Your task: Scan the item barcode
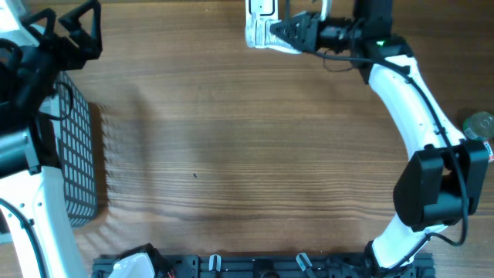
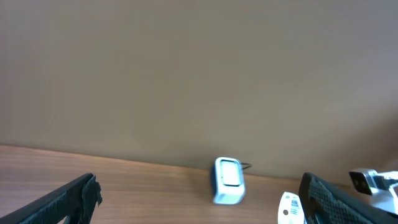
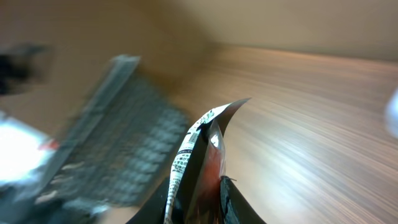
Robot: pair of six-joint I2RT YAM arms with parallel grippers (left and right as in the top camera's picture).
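Observation:
The item is a flat packet [image 3: 200,146], dark and red with a white printed strip, standing upright between my right gripper's [image 3: 198,190] jaws. From overhead the right gripper [image 1: 284,32] is shut on the packet [image 1: 261,34] at the table's far edge, just in front of the white scanner [image 1: 262,8]. In the left wrist view the scanner [image 2: 228,180] stands on the table, with the packet's white label [image 2: 289,209] low to its right. My left gripper [image 1: 73,27] hangs open and empty at the far left [image 2: 199,202]. No barcode is readable.
A grey plastic basket [image 1: 77,154] stands along the left edge under the left arm, blurred in the right wrist view [image 3: 118,143]. A small greenish round object [image 1: 480,123] lies at the right edge. A black rail [image 1: 255,266] runs along the front.

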